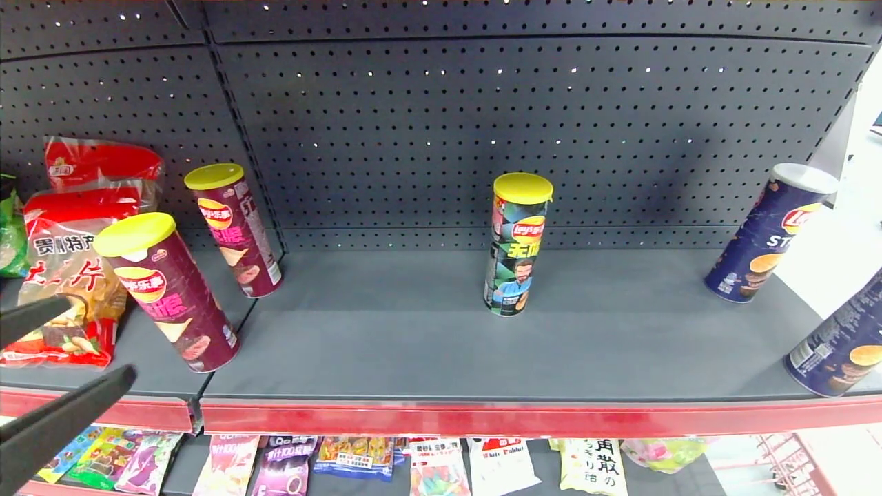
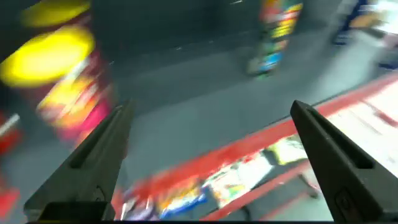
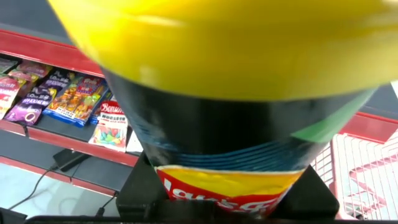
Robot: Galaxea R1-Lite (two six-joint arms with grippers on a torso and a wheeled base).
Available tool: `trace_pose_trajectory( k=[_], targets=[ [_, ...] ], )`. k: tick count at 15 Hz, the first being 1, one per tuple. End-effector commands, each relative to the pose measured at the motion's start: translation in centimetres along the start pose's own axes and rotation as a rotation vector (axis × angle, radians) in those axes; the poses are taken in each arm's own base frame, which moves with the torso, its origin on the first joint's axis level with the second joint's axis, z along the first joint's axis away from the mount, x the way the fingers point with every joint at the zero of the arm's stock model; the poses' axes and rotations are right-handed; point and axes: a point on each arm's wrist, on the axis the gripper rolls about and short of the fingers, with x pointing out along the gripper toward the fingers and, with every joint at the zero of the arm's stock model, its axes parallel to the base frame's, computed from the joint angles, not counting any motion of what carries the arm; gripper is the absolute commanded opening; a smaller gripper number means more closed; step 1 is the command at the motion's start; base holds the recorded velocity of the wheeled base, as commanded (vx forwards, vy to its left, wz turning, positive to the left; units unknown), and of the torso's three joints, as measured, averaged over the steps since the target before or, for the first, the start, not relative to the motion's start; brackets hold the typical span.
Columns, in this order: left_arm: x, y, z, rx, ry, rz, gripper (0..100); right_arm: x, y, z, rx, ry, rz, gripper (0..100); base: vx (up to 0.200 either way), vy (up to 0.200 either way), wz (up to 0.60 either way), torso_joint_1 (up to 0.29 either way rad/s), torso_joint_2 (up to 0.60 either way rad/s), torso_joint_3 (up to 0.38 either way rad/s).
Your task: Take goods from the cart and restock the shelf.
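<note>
Your right claw [image 3: 227,199] clenches a yellow-lidded chip can [image 3: 236,130] in front of the shelf [image 1: 482,417]. Your left claw [image 2: 211,112] hangs spread wide and empty near a maroon can [image 1: 169,289].

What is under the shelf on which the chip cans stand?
A lower shelf with a row of snack packets at its front. What lies farther back on it is covered by the top shelf.

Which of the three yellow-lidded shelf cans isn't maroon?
The lone mid-shelf can, patterned green and black; the front maroon can and rear maroon can stand left.
</note>
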Motion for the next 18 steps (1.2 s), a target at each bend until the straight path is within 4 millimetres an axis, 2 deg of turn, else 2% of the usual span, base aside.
trace_pose_trajectory(
  k=[1,3,4,7,11,16,18],
  targets=[
    [10.1,0.1,-0.4,-0.01,0.11,-0.291,100,0.1,0.0,0.1,0.0,0.006,0.001,0,0.0,0.0,0.0,0.0,0.0,0.0],
    [11.6,-0.9,-1.1,-0.019,0.158,-0.357,100,0.1,0.0,0.1,0.001,0.007,0.001,0,0.0,0.0,0.0,0.0,0.0,0.0],
    [13.2,-1.7,-1.6,-0.023,0.193,-0.405,100,0.1,0.0,0.0,0.001,0.009,0.001,0,0.0,0.0,0.0,0.0,0.0,0.0],
    [17.1,-2.5,-1.6,-0.022,0.227,-0.446,100,0.1,0.0,0.0,0.001,0.01,0.002,0,0.0,0.0,0.0,0.0,0.0,0.0],
    [23.1,-3.1,-2.8,0.0,0.246,-0.409,100,0.3,-0.1,0.2,0.003,0.025,0.003,0,0.0,0.0,0.0,0.0,0.0,0.0],
    [27.3,-4.3,-4.7,0.004,0.281,-0.437,100,0.4,-0.1,0.4,0.004,0.033,0.004,0,0.0,0.0,0.0,0.0,0.0,0.0],
    [28.8,-4.9,-4.4,0.008,0.261,-0.45,100,0.4,-0.1,0.4,0.004,0.032,0.0,0,0.0,0.0,0.0,0.0,0.0,0.0]
  ],
)
